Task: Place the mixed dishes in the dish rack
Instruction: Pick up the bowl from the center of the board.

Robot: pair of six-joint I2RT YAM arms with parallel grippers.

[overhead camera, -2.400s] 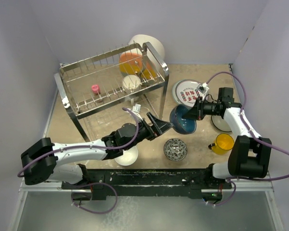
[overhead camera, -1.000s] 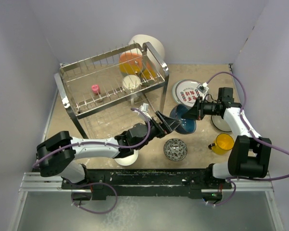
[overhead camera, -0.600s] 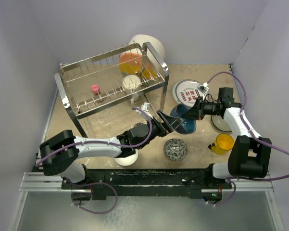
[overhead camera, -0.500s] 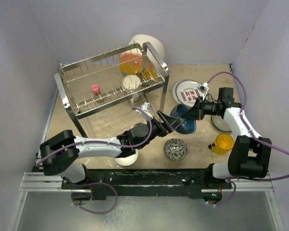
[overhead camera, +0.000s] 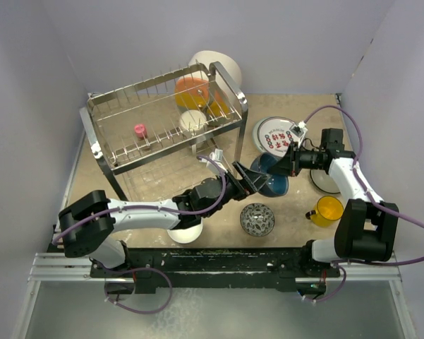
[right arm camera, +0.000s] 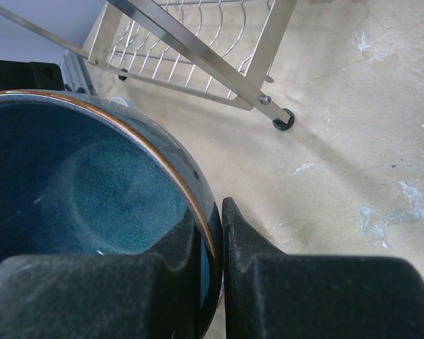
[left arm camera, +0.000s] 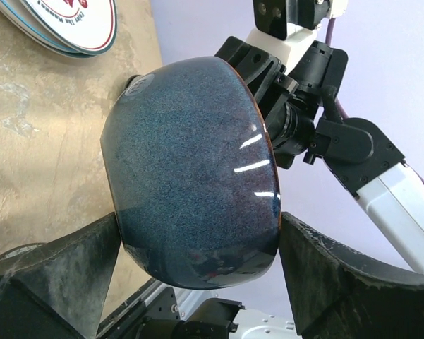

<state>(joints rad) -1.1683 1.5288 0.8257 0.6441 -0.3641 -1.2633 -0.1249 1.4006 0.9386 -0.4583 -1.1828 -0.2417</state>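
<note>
1. top external: the red-lettered white plate [overhead camera: 275,134] lies flat on the table [overhead camera: 296,215], just right of the dish rack [overhead camera: 149,119]; its red characters are too small to read. the dark blue bowl [overhead camera: 272,181] sits tipped on edge between the two grippers, in front of that plate and off the rack's right legs. the right gripper [overhead camera: 281,164] is clamped on the bowl's far rim, and the left gripper [overhead camera: 250,181] reaches it from the left. the rack is shiny chrome wire on a steel tube frame.
2. left wrist: a slice of the plate [left arm camera: 56,21] shows top left, with a teal edge and cut-off red marks, unreadable. the bowl [left arm camera: 190,141] fills the gap of the left gripper [left arm camera: 197,219], its rounded, speckled, glossy underside facing the camera. the dark fingers [left arm camera: 56,282] stand spread wide at each side of its wall; i cannot tell whether they press it. the right gripper [left arm camera: 262,79] holds the rim behind.
3. right wrist: no writing shows. the right gripper [right arm camera: 212,212] pinches the bowl [right arm camera: 92,191], one finger inside and one outside its brown-edged rim. the inside is speckled blue glaze. the rack's [right arm camera: 197,42] leg stands on the mottled tan table [right arm camera: 353,106] beyond.
</note>
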